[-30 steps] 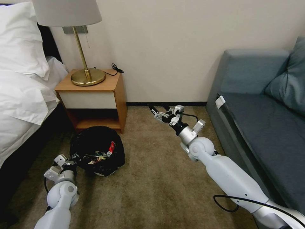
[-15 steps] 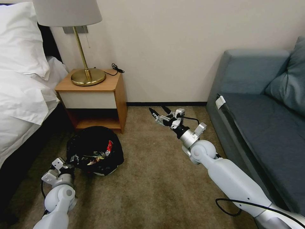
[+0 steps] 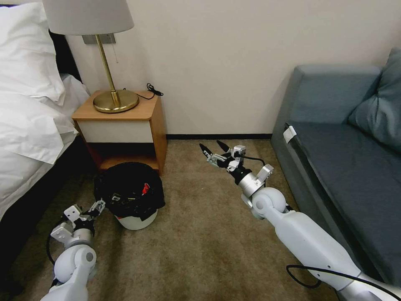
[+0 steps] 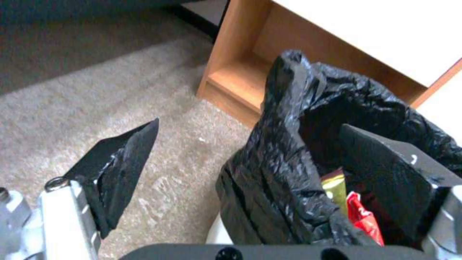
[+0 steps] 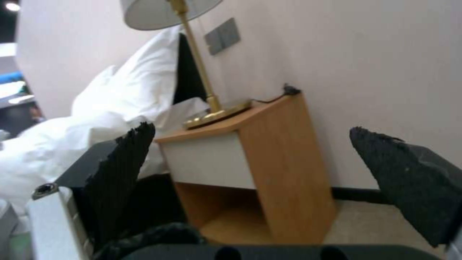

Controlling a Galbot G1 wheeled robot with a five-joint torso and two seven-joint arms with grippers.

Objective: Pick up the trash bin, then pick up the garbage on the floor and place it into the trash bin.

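The head view looks forward and down from high up over the carpet (image 3: 200,242). The left wrist view sits close above the bin (image 4: 308,151), facing the nightstand (image 4: 250,76). The right wrist view sits low, facing the nightstand (image 5: 260,162) and lamp (image 5: 192,54). All 3 views share the nightstand (image 3: 125,125).

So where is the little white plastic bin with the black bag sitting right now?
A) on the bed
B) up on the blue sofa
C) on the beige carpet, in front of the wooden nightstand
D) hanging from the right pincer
C: the white plastic bin with the black bag stands on the beige carpet before the wooden nightstand, with the open left pincer at its rim.
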